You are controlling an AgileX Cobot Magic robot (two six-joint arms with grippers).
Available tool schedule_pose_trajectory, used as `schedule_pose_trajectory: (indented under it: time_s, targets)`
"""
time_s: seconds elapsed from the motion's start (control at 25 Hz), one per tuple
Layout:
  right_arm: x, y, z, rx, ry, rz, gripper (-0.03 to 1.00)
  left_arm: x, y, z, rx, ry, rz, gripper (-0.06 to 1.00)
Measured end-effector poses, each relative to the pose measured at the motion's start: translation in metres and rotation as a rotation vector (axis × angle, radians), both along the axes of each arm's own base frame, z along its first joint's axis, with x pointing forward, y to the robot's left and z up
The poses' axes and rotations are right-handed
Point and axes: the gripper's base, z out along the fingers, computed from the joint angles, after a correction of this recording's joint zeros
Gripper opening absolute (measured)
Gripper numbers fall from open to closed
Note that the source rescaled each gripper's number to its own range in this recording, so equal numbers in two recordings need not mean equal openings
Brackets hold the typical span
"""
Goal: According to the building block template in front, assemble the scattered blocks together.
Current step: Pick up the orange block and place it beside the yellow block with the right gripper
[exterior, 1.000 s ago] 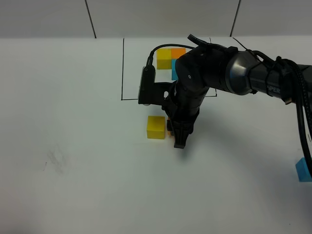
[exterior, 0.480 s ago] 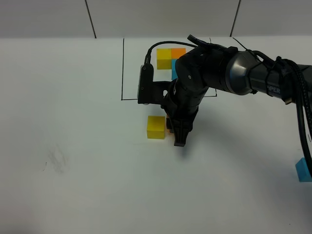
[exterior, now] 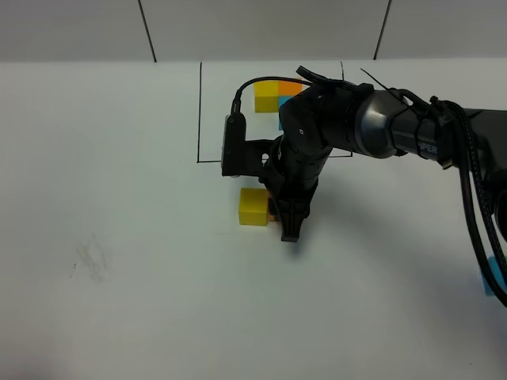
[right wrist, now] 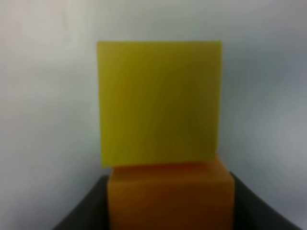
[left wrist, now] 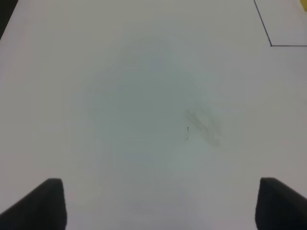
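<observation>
The building block template sits at the back inside a thin black frame (exterior: 199, 111): a yellow cube (exterior: 267, 96), an orange cube (exterior: 290, 85) and a sky-blue one (exterior: 281, 120), partly hidden by my right arm. In front of the frame, a scattered yellow block (exterior: 253, 207) rests on the table. My right gripper (exterior: 287, 222) is shut on the scattered orange block (right wrist: 170, 196), which touches the yellow block (right wrist: 159, 103). The scattered sky-blue block (exterior: 496, 277) lies at the far right edge, half hidden behind cables. My left gripper (left wrist: 163, 206) hovers open over bare table.
The white table carries a faint grey smudge (exterior: 91, 257) at the front left, also under the left gripper as the smudge (left wrist: 204, 125). A corner of the black frame (left wrist: 271, 45) shows in the left wrist view. Black cables (exterior: 475, 214) hang along the right arm.
My right arm has shifted slightly left with the orange block, closing it against the yellow block. The cables now cover more of the sky-blue block. The left gripper is unchanged.
</observation>
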Motion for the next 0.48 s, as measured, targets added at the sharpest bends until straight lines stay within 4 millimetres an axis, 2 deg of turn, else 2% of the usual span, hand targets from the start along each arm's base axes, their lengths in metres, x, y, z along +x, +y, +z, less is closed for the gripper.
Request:
schedule_pose_trajectory:
  time_s: [0.48]
  targets:
    - [0.0041,0.0043,-0.0087,-0.01,0.022,0.028,0.22,0.0,0.0,0.0,0.0,-0.001,0.0,0.69]
